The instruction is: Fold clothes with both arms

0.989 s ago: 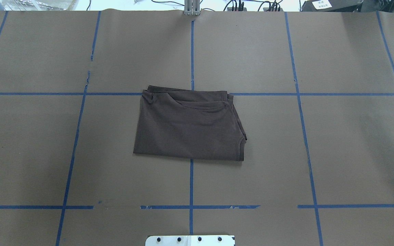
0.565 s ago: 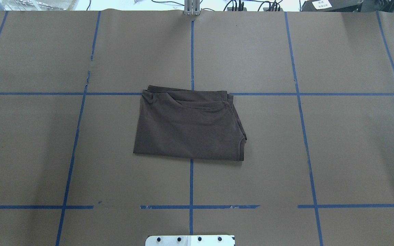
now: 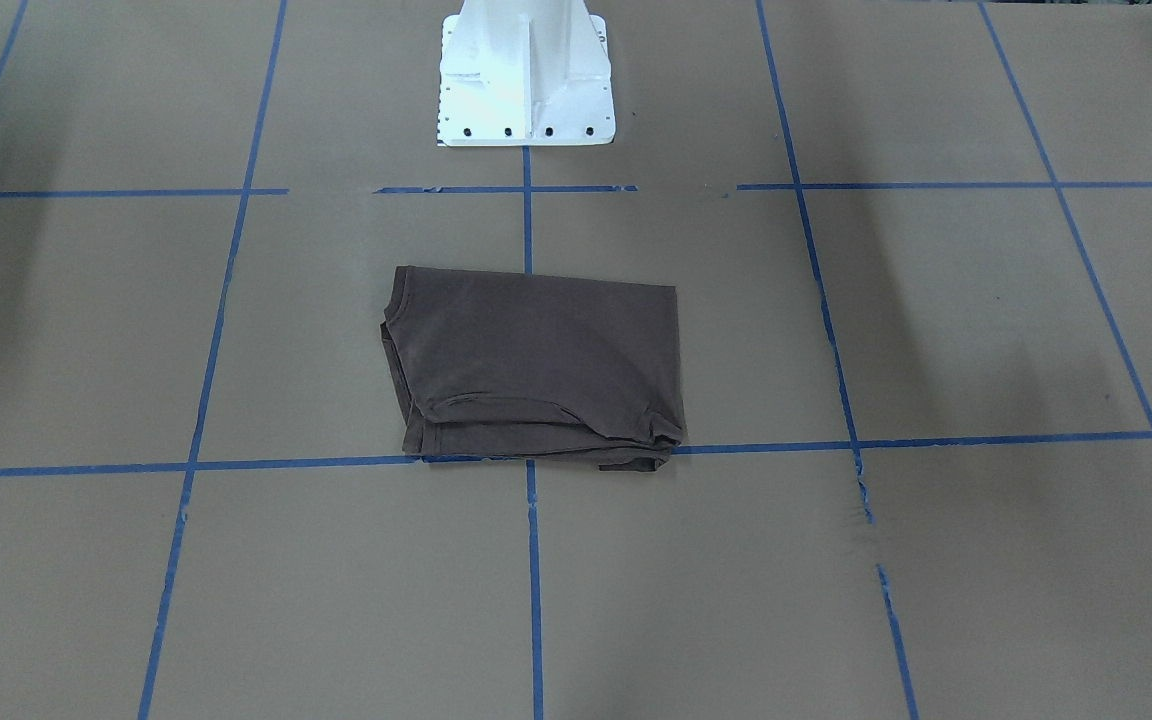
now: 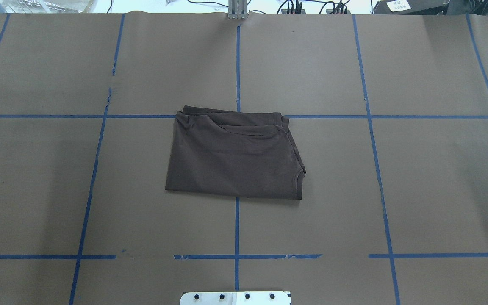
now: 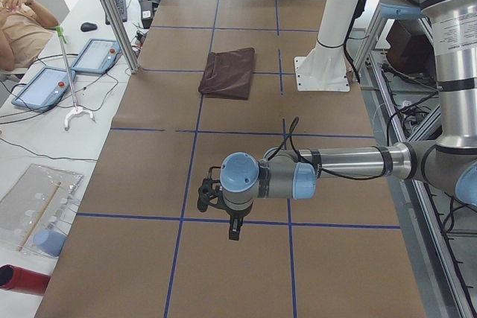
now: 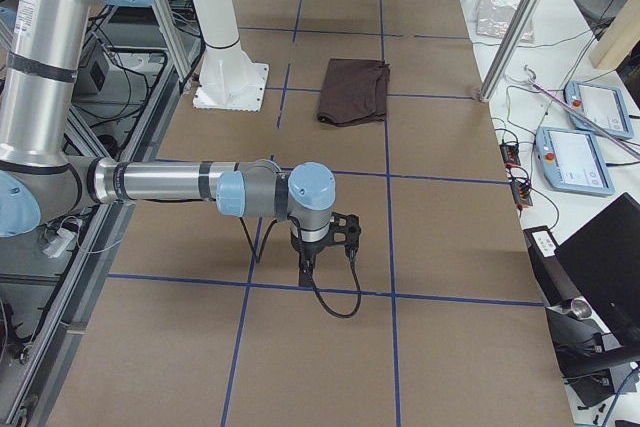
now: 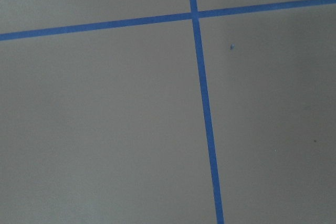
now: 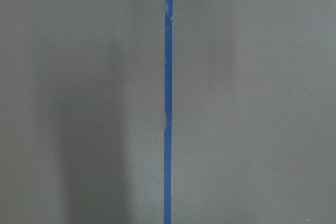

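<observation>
The dark brown T-shirt (image 4: 233,159) lies folded into a flat rectangle at the middle of the table, its collar edge on the far side from the base. It also shows in the front view (image 3: 536,360), the left side view (image 5: 229,72) and the right side view (image 6: 355,90). Neither arm touches it. My left gripper (image 5: 233,230) hangs over bare paper far toward the table's left end. My right gripper (image 6: 305,273) hangs over bare paper far toward the right end. I cannot tell whether either is open or shut. Both wrist views show only paper and tape.
Brown paper with a blue tape grid (image 4: 237,228) covers the table. The white pedestal base (image 3: 524,75) stands at the robot's side. Tablets (image 5: 45,83) and a seated person (image 5: 22,24) are beyond the far edge, by a metal post (image 5: 112,13).
</observation>
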{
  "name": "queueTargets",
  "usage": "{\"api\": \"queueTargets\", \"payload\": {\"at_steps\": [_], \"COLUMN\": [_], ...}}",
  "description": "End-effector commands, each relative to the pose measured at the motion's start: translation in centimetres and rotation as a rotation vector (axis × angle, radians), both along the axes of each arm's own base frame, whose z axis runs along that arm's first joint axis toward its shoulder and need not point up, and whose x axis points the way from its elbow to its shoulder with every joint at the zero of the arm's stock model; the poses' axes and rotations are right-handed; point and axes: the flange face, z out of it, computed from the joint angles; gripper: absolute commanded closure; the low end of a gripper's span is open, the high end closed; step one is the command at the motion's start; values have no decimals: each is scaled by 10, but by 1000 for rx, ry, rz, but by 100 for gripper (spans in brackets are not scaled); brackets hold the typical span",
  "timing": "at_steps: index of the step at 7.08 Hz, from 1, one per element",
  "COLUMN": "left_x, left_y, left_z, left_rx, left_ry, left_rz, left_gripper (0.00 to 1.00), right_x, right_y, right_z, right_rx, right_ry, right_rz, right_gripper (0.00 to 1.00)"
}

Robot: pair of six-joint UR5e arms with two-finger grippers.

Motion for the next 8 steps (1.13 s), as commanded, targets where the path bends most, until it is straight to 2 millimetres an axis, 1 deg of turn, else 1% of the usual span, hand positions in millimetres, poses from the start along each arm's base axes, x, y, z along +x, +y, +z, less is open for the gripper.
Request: {"api": "queueTargets", "payload": {"at_steps": [1,2,3,4,5,7,8], "left_x": [2,3,3,4,5,3,2], "left_y": [-7,-9,-11,-11,-10,-14,-12], "left_z": [-19,-28,-31,-25,-27,-36,-39], "left_rx": [24,46,52,41,43,72,75], "left_ry": [-8,-10,-13,-11,-16,-44,-44], "left_rz": [-15,-10,-9,-2,-1,-3,-5], "left_gripper": [0,0,0,0,0,0,0], "right_x": [0,-1,-1,1,1,1,1], "right_y": [0,-1,0,1,0,0,-1], "right_z": [-1,-2,-1,-2,-4,-3,-2], "right_rx": [2,5,2,4,8,4,6], "right_ry": [-6,-7,-7,-9,-9,-6,-4], "right_rz": [0,0,0,3,5,6,4], "right_gripper": [0,0,0,0,0,0,0]}}
